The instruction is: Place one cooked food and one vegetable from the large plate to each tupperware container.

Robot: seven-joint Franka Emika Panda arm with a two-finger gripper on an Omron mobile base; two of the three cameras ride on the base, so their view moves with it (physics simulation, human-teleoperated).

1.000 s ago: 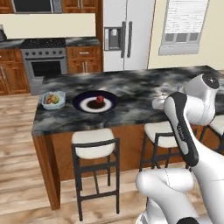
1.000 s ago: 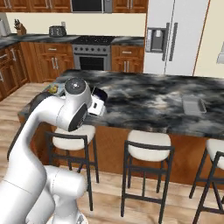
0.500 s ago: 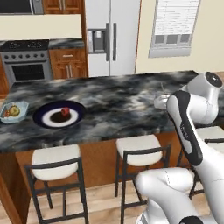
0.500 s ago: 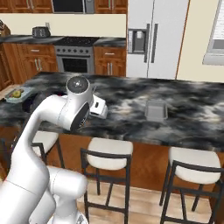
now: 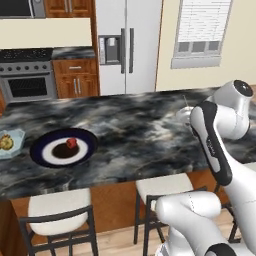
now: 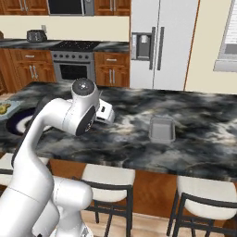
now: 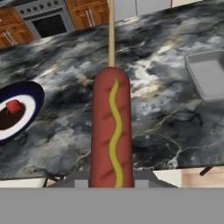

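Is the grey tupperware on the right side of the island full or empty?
Empty. The right base view shows the tupperware container with a bare grey floor, and the hand view shows nothing in its visible corner. The corn dog isn't in it yet.

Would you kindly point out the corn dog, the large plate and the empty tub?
corn dog [image 7: 111, 131]: hand view, middle of its red body.
large plate [image 5: 86, 138]: left base view, navy rim.
empty tub [image 6: 162, 137]: right base view, near rim.

The long kitchen island counter of dark, white-veined marble [image 5: 135, 125] carries three things. Towards its left end sits the wide round plate with navy rim, white ring and dark centre [image 5: 64, 147]; just beside it, at the very left edge, is a pale blue-green translucent tub [image 5: 10, 143]. Well apart, towards the right, lies a second shallow tub [image 6: 162, 129] — its inside bare.
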